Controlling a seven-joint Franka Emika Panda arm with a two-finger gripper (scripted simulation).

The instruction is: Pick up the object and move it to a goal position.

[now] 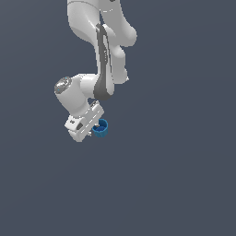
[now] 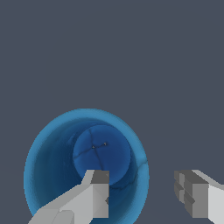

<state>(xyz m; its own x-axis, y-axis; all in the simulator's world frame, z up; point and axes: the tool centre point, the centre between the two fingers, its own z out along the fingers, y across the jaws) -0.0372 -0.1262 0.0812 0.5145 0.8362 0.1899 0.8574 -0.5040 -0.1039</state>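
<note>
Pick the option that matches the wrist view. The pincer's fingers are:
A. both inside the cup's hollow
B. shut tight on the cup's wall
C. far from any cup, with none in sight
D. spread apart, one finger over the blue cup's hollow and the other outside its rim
D: in the wrist view one of the fingers overlaps the hollow of the blue cup while the other sits outside its rim, a clear gap between them.

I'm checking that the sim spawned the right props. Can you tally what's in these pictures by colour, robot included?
Blue: 1, the small cup, hollow side towards the wrist camera.
White: 1, the robot arm with its hand, whose fingers are spread, one in front of the cup's opening, the other outside its wall.
Total: 2
</note>
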